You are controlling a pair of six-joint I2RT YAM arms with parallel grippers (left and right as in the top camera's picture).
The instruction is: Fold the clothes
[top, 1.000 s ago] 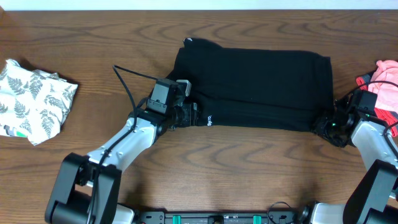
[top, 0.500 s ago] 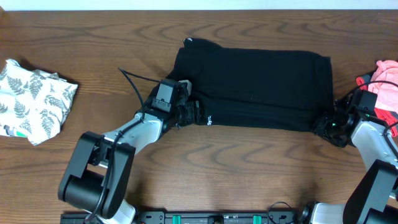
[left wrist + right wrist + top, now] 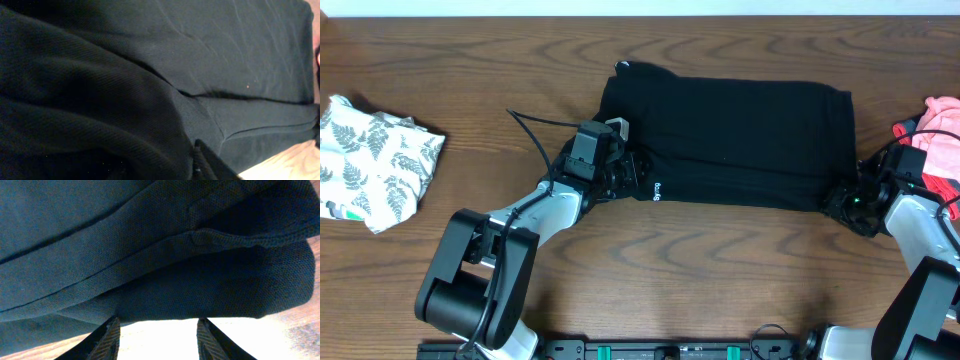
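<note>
While the counter (image 3: 720, 260) carries it flat, the black garment (image 3: 730, 140) spans from left fingers (image 3: 206, 161) to right fingers (image 3: 109, 339). Right ones spread wide, corner hem just past their tips; left ones buried under bunched fabric, grip can't tell.

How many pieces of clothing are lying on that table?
At least 4: a black garment spread in the middle, a leaf-print piece crumpled at the left edge, and a pink piece and a red one at the right edge, cut off by the frame, so more may lie hidden there.
</note>
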